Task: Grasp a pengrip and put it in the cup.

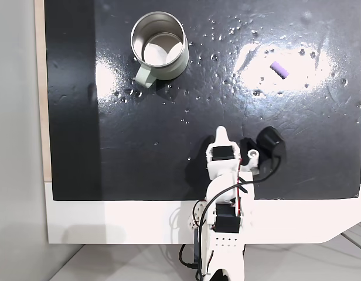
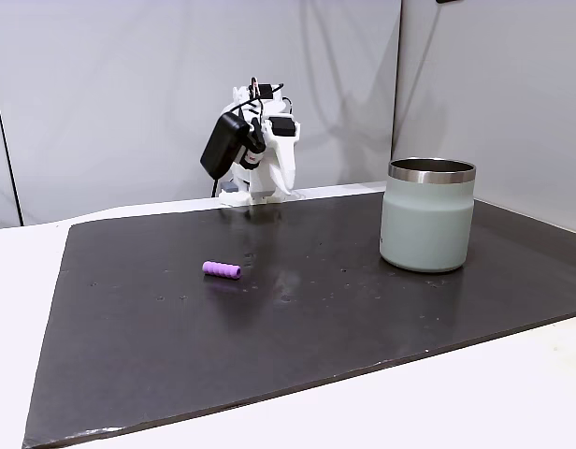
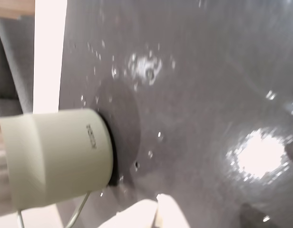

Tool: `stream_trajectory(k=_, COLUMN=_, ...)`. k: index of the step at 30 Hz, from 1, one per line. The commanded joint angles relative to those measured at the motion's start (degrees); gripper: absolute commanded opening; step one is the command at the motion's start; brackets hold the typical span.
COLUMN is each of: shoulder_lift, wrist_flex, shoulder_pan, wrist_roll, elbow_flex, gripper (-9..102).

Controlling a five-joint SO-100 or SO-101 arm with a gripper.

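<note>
The pengrip point(image 1: 279, 69) is a tiny lilac tube lying on the black mat at the upper right in a fixed view; it sits left of centre on the mat point(image 2: 222, 270) in the other. The cup point(image 1: 179, 65), steel inside with a pale green wall and a small handle, stands upright at the upper left, and on the right point(image 2: 426, 224) in the side-on fixed view. In the wrist view the cup point(image 3: 56, 156) is at the lower left. My gripper point(image 1: 221, 136) is low over the near part of the mat, in front of the arm's base, far from both, its white fingers together and empty point(image 2: 280, 182) point(image 3: 156, 213).
The black mat point(image 1: 139, 146) is glossy with bright glare patches and small droplets. A white table border point(image 1: 110, 222) runs along the near edge by the arm's base. Grey walls point(image 2: 129, 94) stand behind the arm.
</note>
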Motion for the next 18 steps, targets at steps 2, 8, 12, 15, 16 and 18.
stream_trajectory(k=2, shoulder_lift=0.7, wrist_flex=0.4, shoulder_pan=7.4, wrist_roll=-6.1, elbow_flex=-5.3, gripper=0)
stream_trajectory(k=8, shoulder_lift=-5.5, wrist_flex=-4.7, shoulder_pan=13.5, wrist_roll=-7.4, elbow_flex=-8.2, gripper=0)
stream_trajectory(k=12, shoulder_lift=-25.8, wrist_flex=-10.8, shoulder_pan=17.2, wrist_roll=-4.6, elbow_flex=-16.6, gripper=0)
stream_trajectory(k=15, shoulder_lift=-41.3, wrist_flex=-13.1, shoulder_pan=19.7, wrist_roll=-1.8, elbow_flex=-25.2, gripper=0)
stream_trajectory(k=16, shoulder_lift=-45.5, wrist_flex=-13.6, shoulder_pan=20.5, wrist_roll=-1.1, elbow_flex=-27.7, gripper=0)
stream_trajectory(k=18, shoulder_lift=-53.9, wrist_flex=-13.9, shoulder_pan=22.0, wrist_roll=0.4, elbow_flex=-32.3, gripper=0)
